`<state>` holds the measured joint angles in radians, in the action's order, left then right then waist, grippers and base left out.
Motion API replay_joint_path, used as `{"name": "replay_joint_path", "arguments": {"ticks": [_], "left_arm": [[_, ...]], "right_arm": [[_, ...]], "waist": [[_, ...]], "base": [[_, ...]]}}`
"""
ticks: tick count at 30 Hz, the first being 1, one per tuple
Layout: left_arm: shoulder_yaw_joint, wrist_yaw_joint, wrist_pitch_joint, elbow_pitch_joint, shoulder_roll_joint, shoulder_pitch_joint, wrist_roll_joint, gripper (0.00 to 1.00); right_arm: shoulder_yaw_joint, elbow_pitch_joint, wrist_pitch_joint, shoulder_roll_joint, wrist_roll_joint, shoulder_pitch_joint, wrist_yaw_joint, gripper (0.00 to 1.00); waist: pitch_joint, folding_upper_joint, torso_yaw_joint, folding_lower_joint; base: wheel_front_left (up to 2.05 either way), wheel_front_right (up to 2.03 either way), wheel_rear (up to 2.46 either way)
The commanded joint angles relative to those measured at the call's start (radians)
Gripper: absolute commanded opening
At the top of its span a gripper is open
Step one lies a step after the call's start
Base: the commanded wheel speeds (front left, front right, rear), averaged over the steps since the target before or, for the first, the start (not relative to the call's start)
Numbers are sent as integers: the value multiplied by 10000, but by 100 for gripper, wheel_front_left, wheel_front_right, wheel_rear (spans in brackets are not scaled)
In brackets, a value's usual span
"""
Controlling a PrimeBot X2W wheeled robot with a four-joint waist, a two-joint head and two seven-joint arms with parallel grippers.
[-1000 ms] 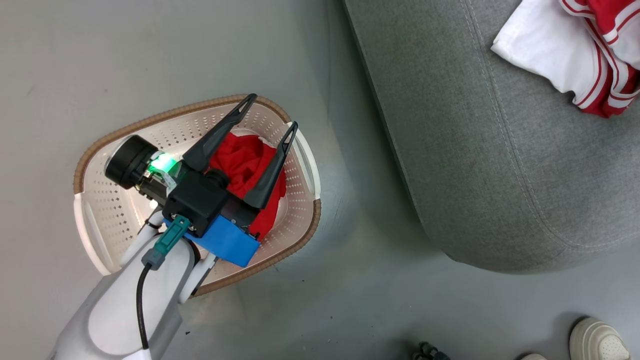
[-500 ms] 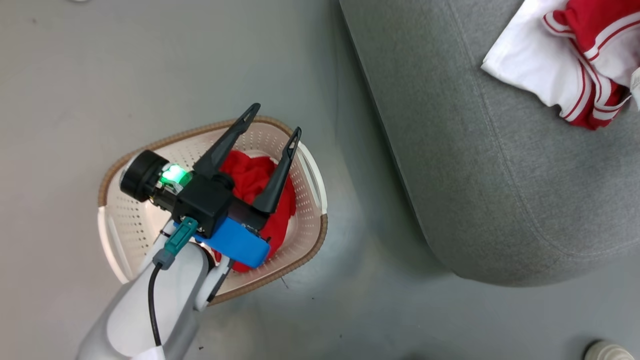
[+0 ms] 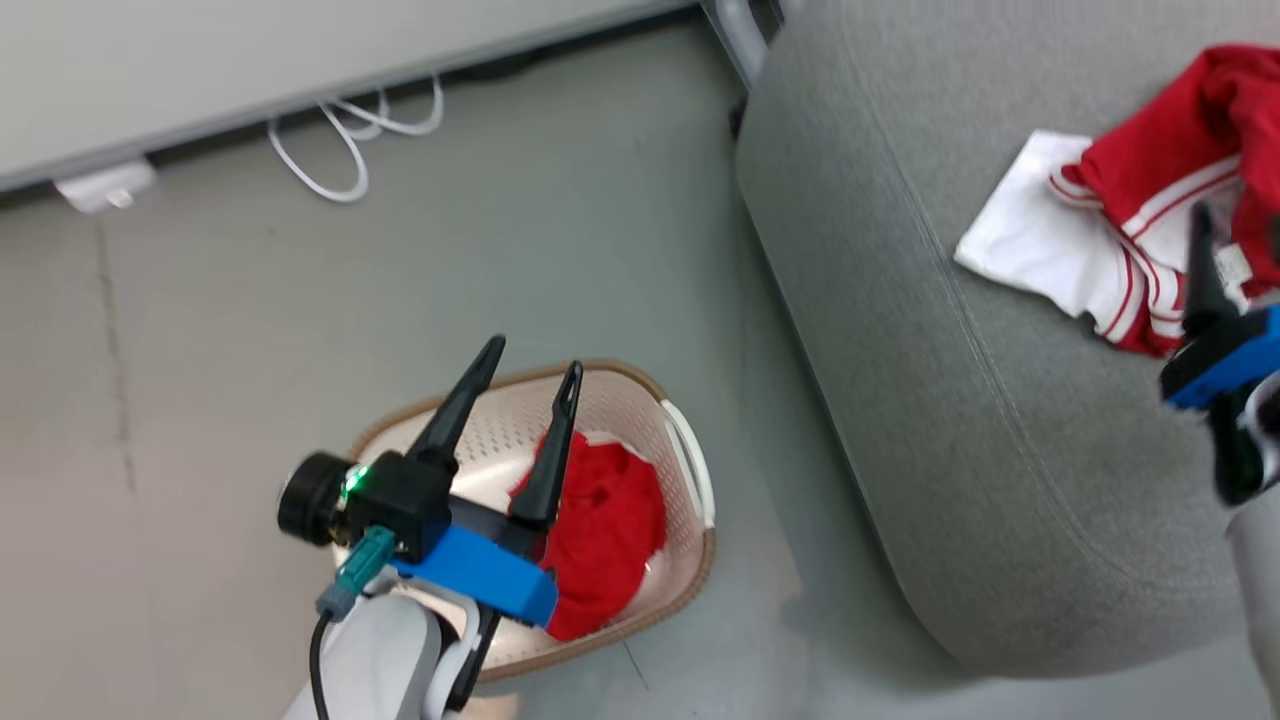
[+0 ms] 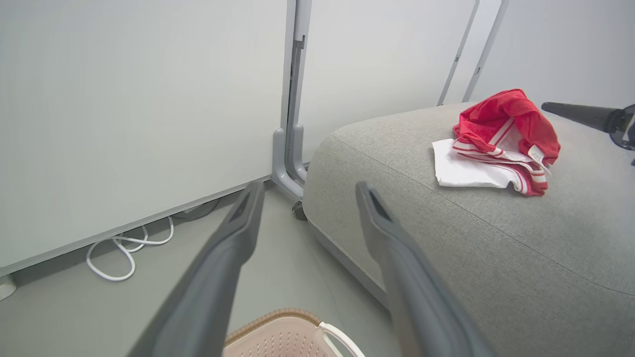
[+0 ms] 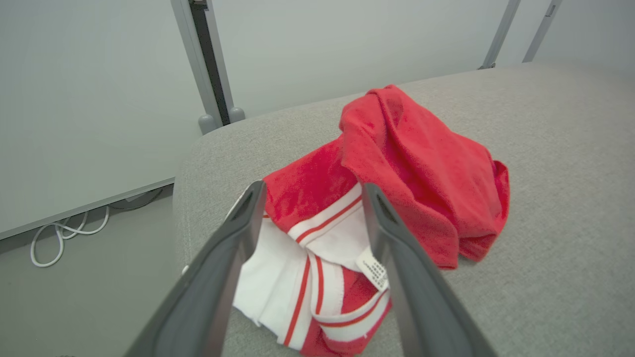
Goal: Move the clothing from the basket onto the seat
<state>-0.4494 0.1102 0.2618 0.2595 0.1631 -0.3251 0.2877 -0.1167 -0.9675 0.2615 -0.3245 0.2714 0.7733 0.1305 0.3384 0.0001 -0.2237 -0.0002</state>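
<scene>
The cream basket (image 3: 625,405) stands on the floor left of the grey seat (image 3: 950,400), and the plain red garment (image 3: 605,530) lies bunched inside it. My left gripper (image 3: 535,357) hovers over the basket, open with nothing between its fingers; in its wrist view the left gripper (image 4: 308,188) points past the basket rim (image 4: 292,317) toward the wall. The red and white striped garment (image 3: 1110,250) lies crumpled on the seat. At the head view's right edge my right gripper (image 3: 1238,225) stands just before that garment. The right gripper (image 5: 313,187) is open and empty above the striped garment (image 5: 397,173).
A white cable (image 3: 350,140) and a small white adapter (image 3: 100,185) lie on the grey floor along the wall. A grey metal post (image 4: 290,99) rises at the seat's far corner. Bare floor surrounds the basket.
The head camera has swung, bringing the wall, the cable and my right gripper into view. My left gripper has risen from around the red garment, still open and empty. The shoe has left view.
</scene>
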Motion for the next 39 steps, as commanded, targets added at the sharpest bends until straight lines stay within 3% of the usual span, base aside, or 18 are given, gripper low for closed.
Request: {"name": "replay_joint_path", "arguments": {"ticks": [1, 17, 27, 39], "left_arm": [[184, 72, 46, 82, -100, 319, -41, 100], [2310, 180, 47, 559, -662, 2325, -286, 100], [3145, 214, 47, 800, -724, 2634, -459, 100], [3440, 202, 47, 919, -718, 2752, -490, 100]], "right_arm": [[66, 261, 49, 95, 34, -507, 3, 100], [344, 4293, -726, 1488, -437, -4642, 3, 100], [385, 6833, -1697, 2393, -987, -6553, 3, 100], [590, 8093, -2296, 2693, -931, -7307, 5, 100]], "waist": [[-914, -1, 649, 2], [-3200, -1, 1932, 2], [-3474, -1, 2360, 2], [-3436, -1, 2410, 2]], "base": [[0, 0, 0], [0, 0, 0], [0, 0, 0], [0, 0, 0]]}}
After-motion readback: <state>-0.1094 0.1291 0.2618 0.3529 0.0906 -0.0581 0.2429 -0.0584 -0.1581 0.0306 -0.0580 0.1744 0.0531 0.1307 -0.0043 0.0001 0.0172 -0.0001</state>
